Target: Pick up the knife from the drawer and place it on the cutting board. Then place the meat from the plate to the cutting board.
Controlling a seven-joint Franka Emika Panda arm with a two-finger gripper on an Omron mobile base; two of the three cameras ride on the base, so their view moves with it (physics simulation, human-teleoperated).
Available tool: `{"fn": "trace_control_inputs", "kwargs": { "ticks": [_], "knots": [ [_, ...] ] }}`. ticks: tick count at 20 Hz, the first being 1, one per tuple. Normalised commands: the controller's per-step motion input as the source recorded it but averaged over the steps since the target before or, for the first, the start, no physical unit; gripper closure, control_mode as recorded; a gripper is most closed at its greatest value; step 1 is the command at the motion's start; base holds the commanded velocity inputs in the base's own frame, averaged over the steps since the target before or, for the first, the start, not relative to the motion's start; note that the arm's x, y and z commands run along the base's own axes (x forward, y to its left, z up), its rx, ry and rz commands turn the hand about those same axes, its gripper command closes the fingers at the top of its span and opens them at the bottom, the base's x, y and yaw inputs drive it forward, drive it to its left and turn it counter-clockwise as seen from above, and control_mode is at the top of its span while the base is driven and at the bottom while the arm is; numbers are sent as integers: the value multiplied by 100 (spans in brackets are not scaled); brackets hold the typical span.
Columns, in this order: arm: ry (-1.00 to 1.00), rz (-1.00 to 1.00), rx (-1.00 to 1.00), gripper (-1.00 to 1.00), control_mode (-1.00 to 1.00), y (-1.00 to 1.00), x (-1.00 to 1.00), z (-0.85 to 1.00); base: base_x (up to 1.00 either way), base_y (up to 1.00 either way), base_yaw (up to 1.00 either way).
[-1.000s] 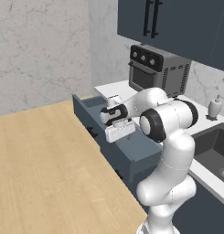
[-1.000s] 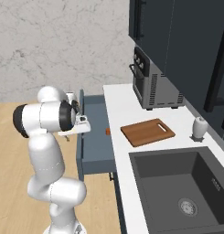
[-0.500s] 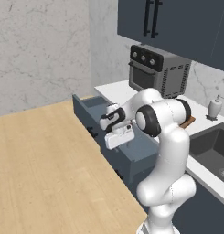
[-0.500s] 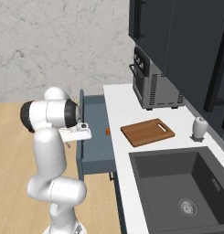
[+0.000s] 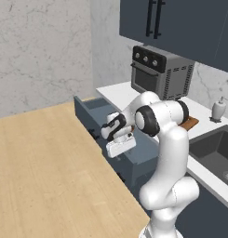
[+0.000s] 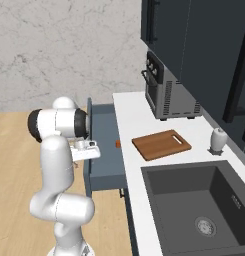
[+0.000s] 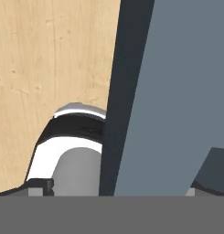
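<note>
The dark slate-blue drawer (image 6: 105, 165) stands pulled out from under the counter. A small orange-red bit of the knife (image 6: 118, 144) shows inside it, against the counter side. My gripper (image 6: 86, 155) hangs open over the drawer's front panel (image 5: 110, 149), pointing down. In the hand view the dark top edge of the drawer front (image 7: 117, 100) runs between my spread fingertips (image 7: 40, 185), with the drawer's inside (image 7: 177, 91) to the right and wooden floor to the left. The reddish-brown cutting board (image 6: 161, 144) lies on the white counter. The meat and the plate are out of view.
A toaster oven (image 6: 169, 92) stands at the back of the counter behind the board. A soap dispenser (image 6: 217, 139) sits next to the dark sink (image 6: 204, 200). Dark wall cabinets (image 5: 180, 23) hang above. Light wooden floor (image 5: 45, 162) spreads left of the drawer.
My hand has come down almost straight, staying over the drawer's front panel. The drawer and the board have stayed put, and the jaws have stayed open.
</note>
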Motion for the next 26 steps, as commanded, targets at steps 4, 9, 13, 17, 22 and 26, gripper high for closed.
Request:
{"fn": "trace_control_inputs", "kwargs": {
  "ticks": [4,9,13,17,22,26],
  "knots": [
    [2,0,0,-100,-100,19,-4,-14,0,0,0],
    [3,0,0,-100,-100,96,-22,22,0,0,0],
    [5,0,0,-100,-100,100,-32,34,0,0,0],
    [4,0,0,-100,-100,100,-48,38,0,0,0],
    [5,0,-1,-100,-100,100,-46,10,0,0,0],
    [3,0,-3,-100,-100,100,-45,27,0,0,0]
  ]
}}
